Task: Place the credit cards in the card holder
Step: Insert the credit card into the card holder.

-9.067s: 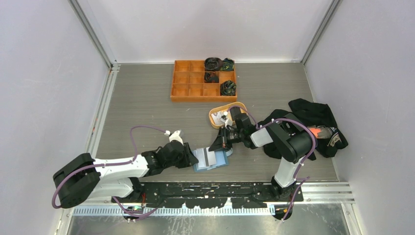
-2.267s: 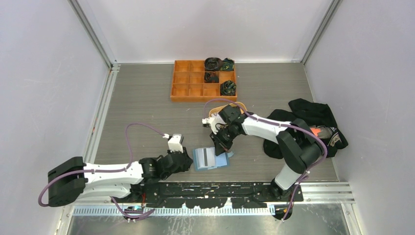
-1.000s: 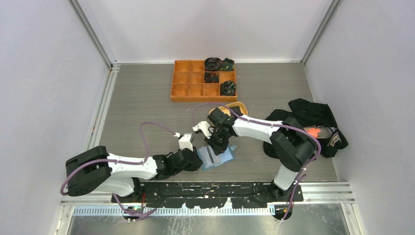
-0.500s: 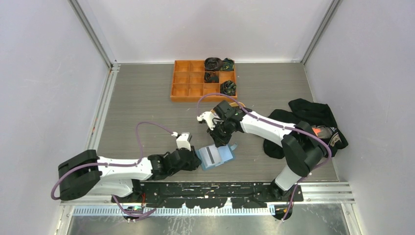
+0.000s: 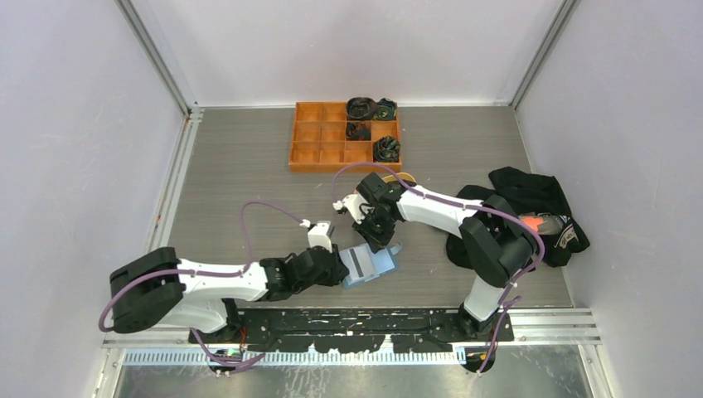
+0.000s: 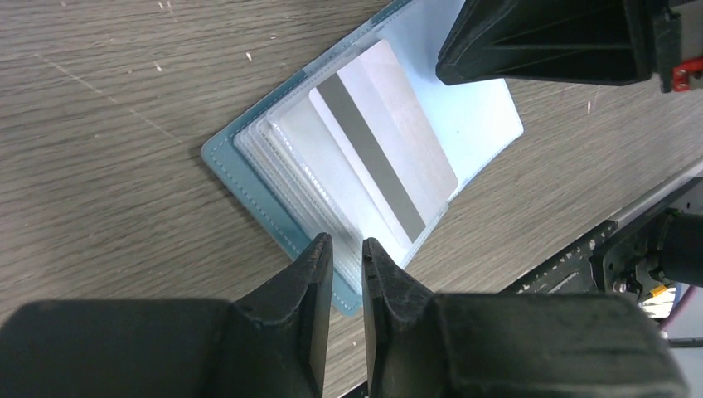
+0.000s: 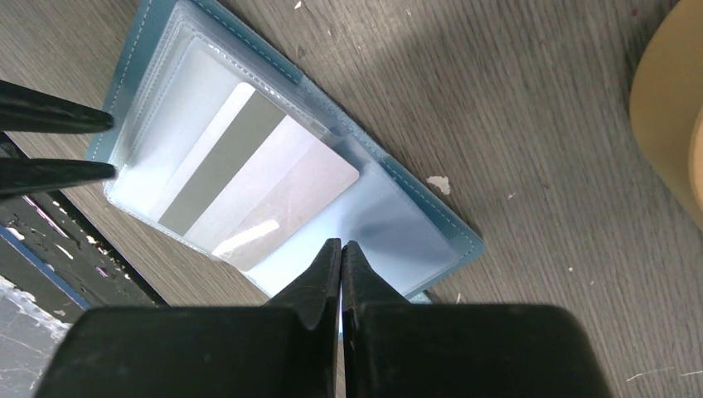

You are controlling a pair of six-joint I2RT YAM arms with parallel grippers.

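Lying open near the front of the table (image 5: 249,191), seen from above, the card holder (image 5: 381,264) runs roughly left-right. Left wrist view: the left gripper (image 6: 345,245), jaws a slit apart and empty, braces its edge, likely against sliding. Right wrist view: the right gripper (image 7: 341,249), pinched nearly shut, likely on the thin edge of a plastic page, sits at the half-sleeved credit card (image 7: 265,182), which points lengthwise into its pocket.
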